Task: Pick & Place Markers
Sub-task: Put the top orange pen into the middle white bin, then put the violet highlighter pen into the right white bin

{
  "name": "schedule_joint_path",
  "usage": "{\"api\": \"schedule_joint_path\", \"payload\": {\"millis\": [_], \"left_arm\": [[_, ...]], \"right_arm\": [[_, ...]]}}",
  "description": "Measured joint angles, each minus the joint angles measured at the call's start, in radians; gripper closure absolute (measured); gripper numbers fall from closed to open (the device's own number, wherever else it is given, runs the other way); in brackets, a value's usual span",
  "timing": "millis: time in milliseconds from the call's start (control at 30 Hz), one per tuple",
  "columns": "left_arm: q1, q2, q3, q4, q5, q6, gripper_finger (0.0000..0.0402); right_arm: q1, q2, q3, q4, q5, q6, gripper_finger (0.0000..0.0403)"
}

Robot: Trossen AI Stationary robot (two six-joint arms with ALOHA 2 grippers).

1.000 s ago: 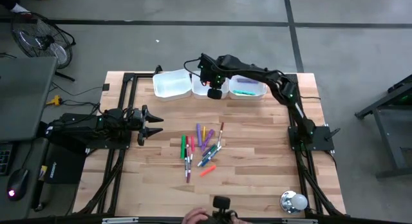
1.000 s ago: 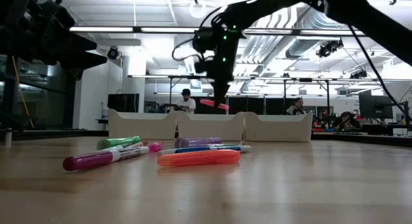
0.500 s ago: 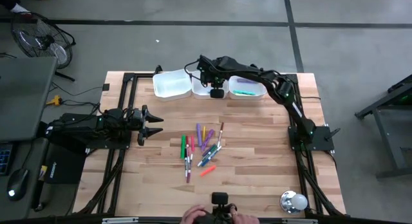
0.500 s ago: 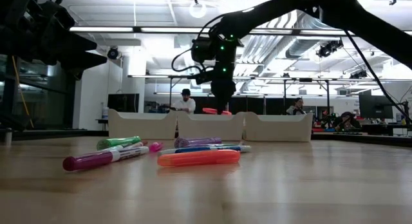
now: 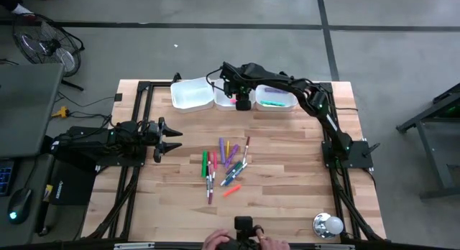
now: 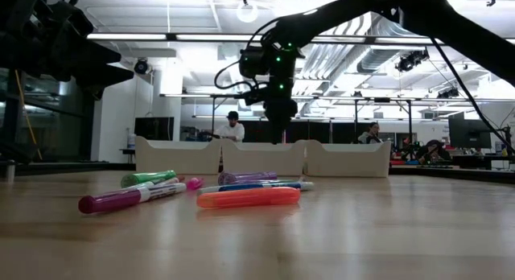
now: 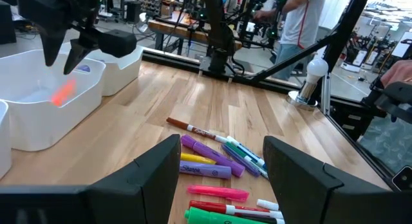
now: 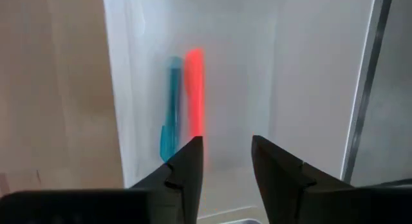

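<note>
Several coloured markers lie loose mid-table; the low view shows them and the left wrist view does too. Three white trays stand along the far edge. My right gripper hangs open just above the middle tray, fingers pointing down. Below it in the right wrist view, a blurred red marker shows beside a teal marker on the tray floor. The red marker touches no finger. My left gripper waits open at the table's left side.
The left tray shows no markers, and the right tray holds a green marker. A round silver object sits at the near right corner. A person's hands rest at the near edge. Bare wood surrounds the marker pile.
My right gripper has sunk toward the middle tray and moved slightly toward the far edge. The red marker that it carried level below its fingers a second ago has left the gripper and dropped into the tray. The left arm has kept still.
</note>
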Motion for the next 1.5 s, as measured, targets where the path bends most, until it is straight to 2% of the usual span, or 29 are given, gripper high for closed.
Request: {"api": "schedule_joint_path", "payload": {"millis": [200,367,533,667,1133,1500], "left_arm": [[0.0,0.0,0.0,0.0,0.0,0.0,0.0182],[0.0,0.0,0.0,0.0,0.0,0.0,0.0182],[0.0,0.0,0.0,0.0,0.0,0.0,0.0182],[0.0,0.0,0.0,0.0,0.0,0.0,0.0182],[0.0,0.0,0.0,0.0,0.0,0.0,0.0182],[0.0,0.0,0.0,0.0,0.0,0.0,0.0182]], "right_arm": [[0.008,-0.001,0.0,-0.004,0.048,0.049,0.0255],[0.041,-0.032,0.0,-0.05,0.025,0.051,0.0253],[0.089,-0.055,0.0,-0.083,-0.041,0.036,0.0256],[0.141,-0.069,0.0,-0.115,-0.135,-0.018,0.0257],[0.34,-0.069,0.0,-0.17,-0.327,-0.204,0.0258],[0.444,-0.068,-0.035,-0.15,-0.335,-0.255,0.0257]]}}
